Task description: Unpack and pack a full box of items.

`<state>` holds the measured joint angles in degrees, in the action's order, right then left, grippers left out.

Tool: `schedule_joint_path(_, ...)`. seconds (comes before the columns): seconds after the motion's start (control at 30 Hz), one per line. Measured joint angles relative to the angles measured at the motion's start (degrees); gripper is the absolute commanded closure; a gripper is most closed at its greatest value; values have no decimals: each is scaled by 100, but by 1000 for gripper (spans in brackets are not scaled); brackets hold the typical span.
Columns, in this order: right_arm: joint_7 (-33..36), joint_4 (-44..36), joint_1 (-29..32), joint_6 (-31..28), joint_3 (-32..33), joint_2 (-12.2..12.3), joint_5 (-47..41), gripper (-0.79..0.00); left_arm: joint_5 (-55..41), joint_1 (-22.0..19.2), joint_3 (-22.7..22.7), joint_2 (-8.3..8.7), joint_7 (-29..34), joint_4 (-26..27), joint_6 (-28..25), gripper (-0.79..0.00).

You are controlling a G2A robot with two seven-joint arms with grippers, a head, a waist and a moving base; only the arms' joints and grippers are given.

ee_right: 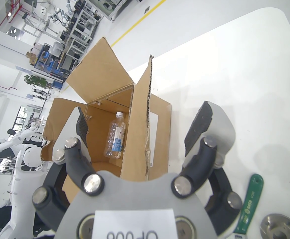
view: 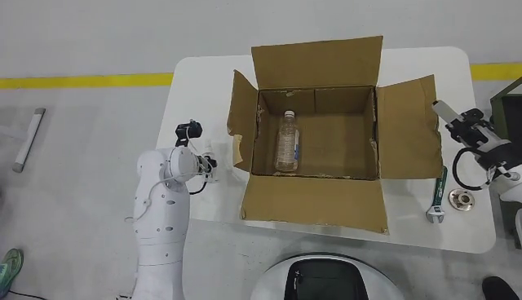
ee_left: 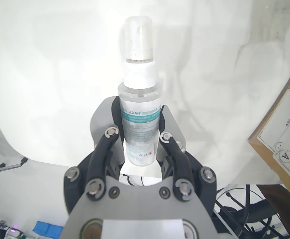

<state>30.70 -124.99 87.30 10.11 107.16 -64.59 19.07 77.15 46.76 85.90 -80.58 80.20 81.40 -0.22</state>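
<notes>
- The left tool is closed on a small spray bottle, its two fingers pressing the labelled body from either side. The clear cap and white collar stick out beyond the fingertips.
- In the top view this tool sits over the left part of the white bench, near the left flap of the box and apart from it.
- The cardboard box stands in the middle of the bench with all four flaps folded outward.
- A clear water bottle lies on its side on the box floor, toward the left wall, with its cap pointing at the far wall.
- The right tool is spread wide and holds nothing. It hangs over the right side of the bench, outside the right flap.
- A wrench with a green handle lies on the bench near the front right corner of the box.
- A round metal disc rests just beside the wrench.
</notes>
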Motion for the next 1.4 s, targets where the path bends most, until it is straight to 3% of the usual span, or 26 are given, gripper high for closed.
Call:
schedule_joint_path(0.2,1,29,-13,8,-3,9,16,-785,6,49,174,53,196,1377,179,0)
schedule_joint_path(0.4,-47,2,43,-6,31,11,-28,-785,-402,-214,288,80,497,2608,291,0)
schedule_joint_path(0.7,-157,-21,213,-111,77,5,-121,-785,-1141,-703,-165,64,521,3740,456,0)
schedule_joint_path(0.87,-235,-43,326,-177,138,2,-127,-785,-1749,-999,-540,25,500,3749,764,0)
schedule_joint_path(1.03,-330,-51,484,-255,282,-5,-186,-785,-2268,-1247,-1196,-27,641,3554,867,0)
schedule_joint_path(1.4,-439,36,801,-409,652,-25,-482,-785,-2773,-1563,-2655,-181,604,2392,1124,0)
